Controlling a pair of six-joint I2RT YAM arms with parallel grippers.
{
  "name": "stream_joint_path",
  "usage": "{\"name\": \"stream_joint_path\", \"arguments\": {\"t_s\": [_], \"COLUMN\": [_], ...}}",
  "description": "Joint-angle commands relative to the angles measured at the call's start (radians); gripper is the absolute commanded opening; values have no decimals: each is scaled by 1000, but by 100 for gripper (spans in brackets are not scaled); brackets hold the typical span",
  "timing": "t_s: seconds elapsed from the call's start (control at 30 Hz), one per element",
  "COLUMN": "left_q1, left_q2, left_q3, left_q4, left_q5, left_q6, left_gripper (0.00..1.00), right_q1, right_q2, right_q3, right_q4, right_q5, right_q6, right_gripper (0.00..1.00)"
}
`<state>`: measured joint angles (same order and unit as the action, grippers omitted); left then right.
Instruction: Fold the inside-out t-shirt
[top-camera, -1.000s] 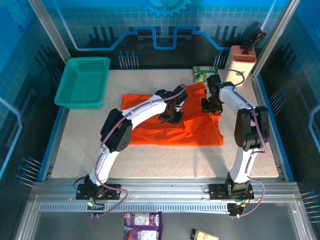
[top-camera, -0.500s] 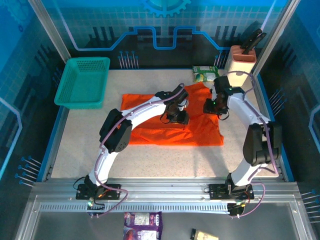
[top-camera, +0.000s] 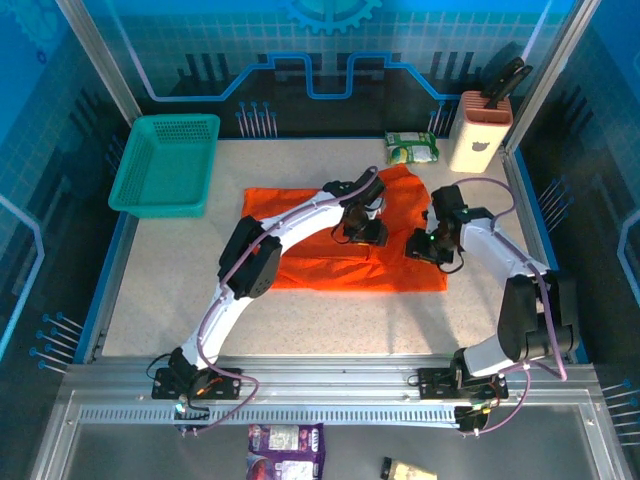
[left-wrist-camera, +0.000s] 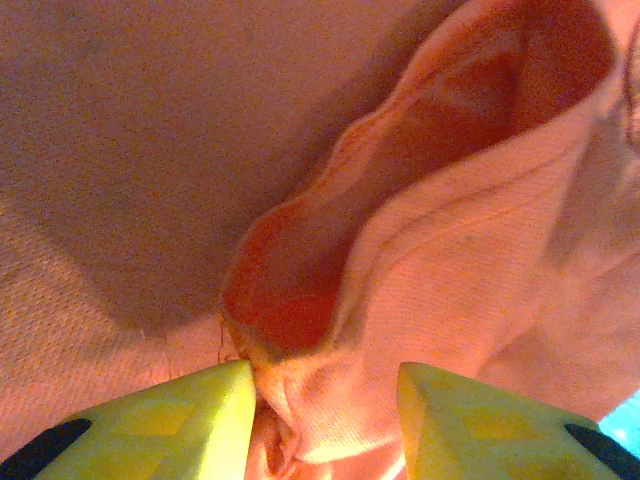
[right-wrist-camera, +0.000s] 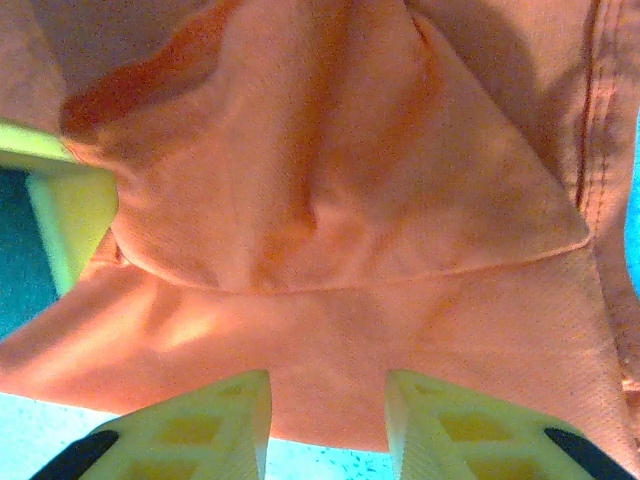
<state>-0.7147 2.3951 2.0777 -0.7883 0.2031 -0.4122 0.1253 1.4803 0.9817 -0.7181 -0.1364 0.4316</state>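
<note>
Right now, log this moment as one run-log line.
left gripper: closing on orange t-shirt, bunched fold | right gripper: part open over t-shirt's right part | t-shirt: lying wrinkled on table, fold unfinished

The left arm (top-camera: 290, 215) and right arm (top-camera: 490, 240) hide parts of the bright orange wrinkled cloth t-shirt (top-camera: 320, 272); the bottom edge cuts off a purple packet (top-camera: 285, 445).

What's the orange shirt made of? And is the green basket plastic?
The t-shirt looks like soft knitted cloth, maybe cotton: it wrinkles and folds, and the wrist cameras show a fine matte weave and a stitched seam. The basket is probably hard plastic: it holds a stiff, even shape, and its floor and walls are a mesh of little holes.
</note>
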Motion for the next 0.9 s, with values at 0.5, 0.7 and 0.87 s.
{"name": "stream_joint_path", "arguments": {"t_s": [0.5,0.7,0.87], "left_q1": [4,26,44], "left_q2": [12,-7,30], "left_q3": [55,15,24], "left_q4": [-62,-64,-101], "left_q5": [-119,-186,-164], "left_q6": [11,-24,-53], "left_gripper": [0,0,0], "right_q1": [-172,-219,-225], "right_q2": [-54,-43,-36], "right_q3": [-286,-326,-348], "right_q4": [172,193,209], "right_q5": [-50,-57,-56], "right_q6": [261,255,259], "right_gripper": [40,41,41]}}
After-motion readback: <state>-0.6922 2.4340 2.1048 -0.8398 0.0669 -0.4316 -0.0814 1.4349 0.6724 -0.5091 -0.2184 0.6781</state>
